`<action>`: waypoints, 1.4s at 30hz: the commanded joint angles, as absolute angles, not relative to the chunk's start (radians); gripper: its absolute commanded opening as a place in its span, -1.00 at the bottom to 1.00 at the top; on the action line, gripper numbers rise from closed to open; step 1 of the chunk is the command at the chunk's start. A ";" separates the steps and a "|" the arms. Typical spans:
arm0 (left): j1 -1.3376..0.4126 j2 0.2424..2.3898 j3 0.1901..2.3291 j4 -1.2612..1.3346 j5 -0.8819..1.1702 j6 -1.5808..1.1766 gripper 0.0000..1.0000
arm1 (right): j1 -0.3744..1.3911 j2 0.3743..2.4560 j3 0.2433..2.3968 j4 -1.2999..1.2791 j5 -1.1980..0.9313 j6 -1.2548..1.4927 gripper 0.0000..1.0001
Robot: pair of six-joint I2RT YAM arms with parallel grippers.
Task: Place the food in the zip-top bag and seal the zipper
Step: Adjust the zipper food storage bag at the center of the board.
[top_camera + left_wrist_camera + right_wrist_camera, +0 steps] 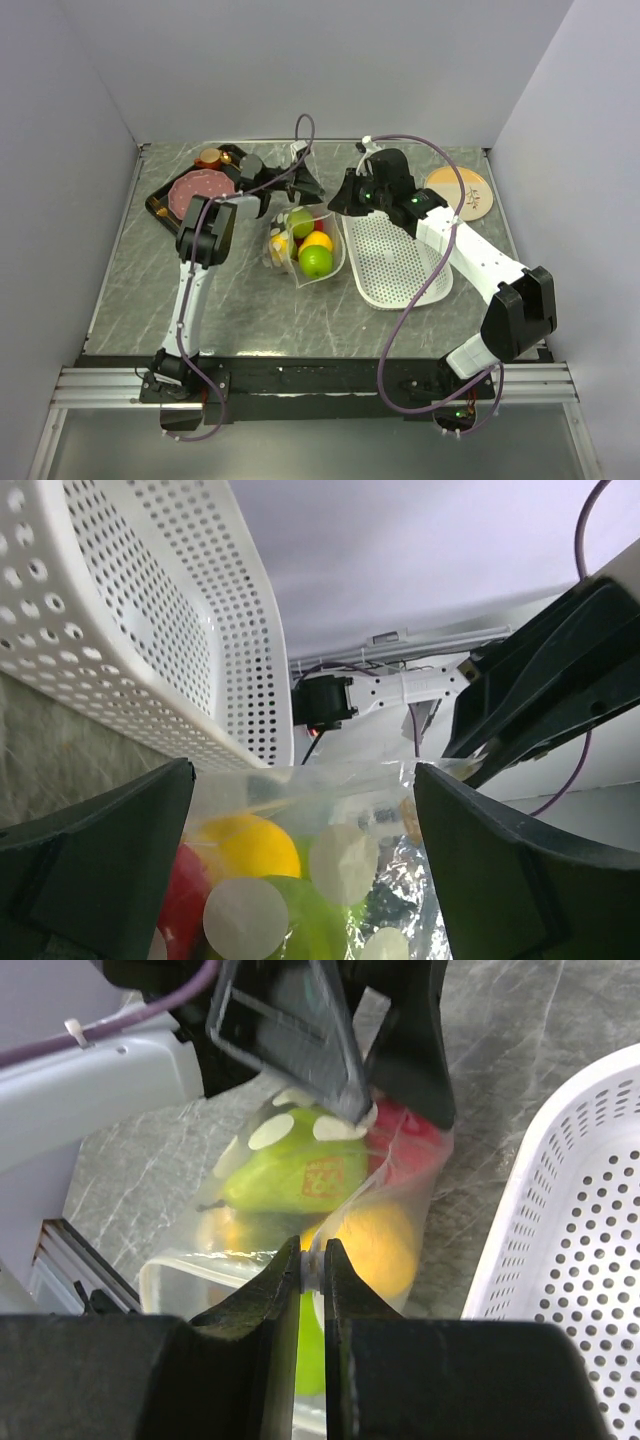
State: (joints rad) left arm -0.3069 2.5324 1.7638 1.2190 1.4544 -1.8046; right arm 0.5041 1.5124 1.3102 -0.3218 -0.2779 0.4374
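The clear dotted zip-top bag [305, 245] lies mid-table with the food inside: a green apple, a green pear, an orange citrus [318, 241], a yellow one [278, 243] and a red apple [318, 225]. My right gripper [312, 1262] is shut on the white zipper strip [312, 1268] at the bag's mouth edge, and it also shows in the top view [336, 205]. Left of the pinch the mouth bows open. My left gripper [302, 775] is open and is at the bag's back edge, close to my right gripper. It also shows in the top view [300, 190].
The white perforated basket [400, 265] lies just right of the bag, close to my right gripper. A black tray [160, 195] with a pink scalloped plate [200, 187] stands at the back left. A round wooden plate [462, 190] is at the back right.
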 commanded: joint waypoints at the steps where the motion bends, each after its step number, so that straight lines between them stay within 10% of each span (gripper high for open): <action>1: -0.325 2.390 1.668 1.608 1.494 -1.683 0.92 | 0.495 1.471 1.351 -0.273 -0.282 0.442 -0.89; 20: -0.347 2.178 1.217 1.763 1.405 -1.673 0.75 | 0.474 1.548 1.408 -0.322 -0.224 0.443 -0.88; 24: -0.345 2.036 1.097 1.441 1.359 -1.360 0.76 | 0.468 1.558 1.427 -0.330 -0.245 0.423 -0.87; 29: -0.392 1.803 1.212 0.076 0.989 -0.332 0.83 | 0.468 1.555 1.413 -0.304 -0.299 0.410 -0.85; 42: -0.380 1.887 1.281 0.158 1.008 -0.419 0.83 | 0.465 1.516 1.350 -0.250 -0.362 0.428 -0.85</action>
State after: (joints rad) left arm -0.3817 1.8824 1.2240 0.2096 1.0317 -0.5041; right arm 0.4725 1.5562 1.3514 -0.3069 -0.3336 0.4286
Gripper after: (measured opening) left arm 0.915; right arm 0.151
